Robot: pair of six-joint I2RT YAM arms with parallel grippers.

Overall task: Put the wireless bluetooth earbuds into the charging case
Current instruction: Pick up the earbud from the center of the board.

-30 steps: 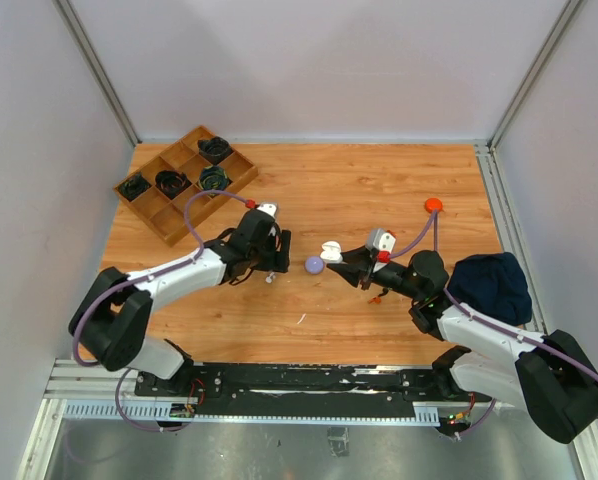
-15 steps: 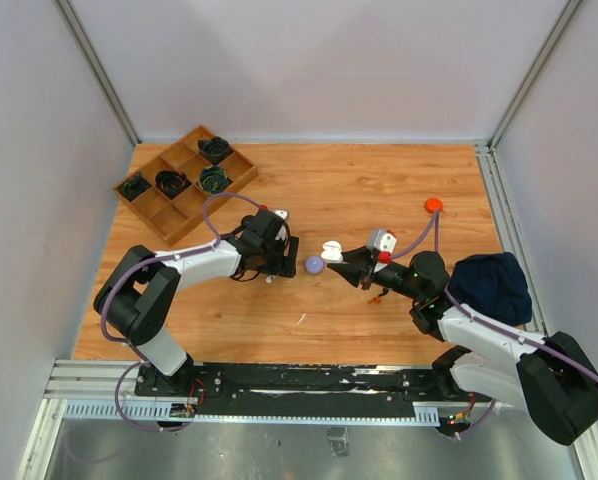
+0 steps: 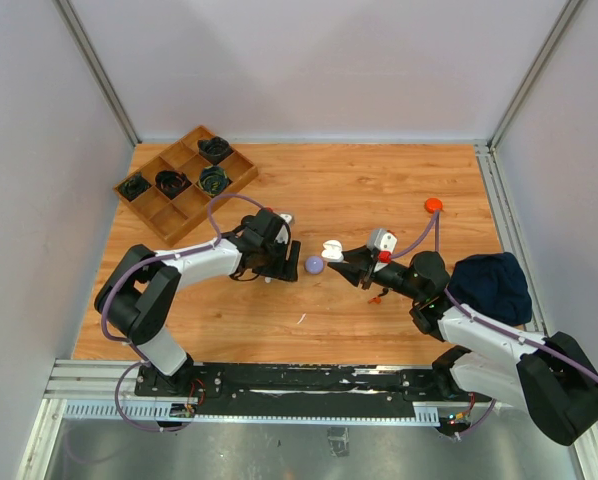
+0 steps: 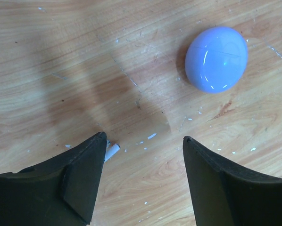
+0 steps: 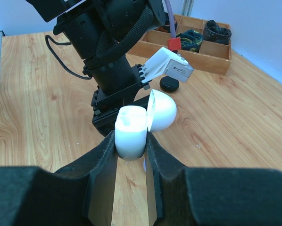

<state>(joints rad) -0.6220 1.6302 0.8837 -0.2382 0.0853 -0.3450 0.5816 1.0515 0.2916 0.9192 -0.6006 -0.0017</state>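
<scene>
1. Seen from above, at the table's centre, the left gripper (image 3: 284,268) points toward 3 o'clock, and a closed pale purple case (image 3: 314,265) lies just beyond it. The right gripper (image 3: 341,257) faces it, holding a white charging case (image 3: 331,250) with its lid up. A wooden tray (image 3: 184,180) sits at 10 o'clock.
2. Left wrist view: the jaws stand apart with nothing between them. A tiny white earbud (image 4: 112,151) lies on the table (image 4: 61,70), just beside the fingertip at 7 o'clock and partly hidden by it. The pale purple case sits at 1 o'clock, well apart.
3. Right wrist view: both fingers (image 5: 103,165) clamp the base of the white charging case at centre. Its lid hangs open toward 2 o'clock. A black case (image 5: 169,84) lies behind it on the table.
</scene>
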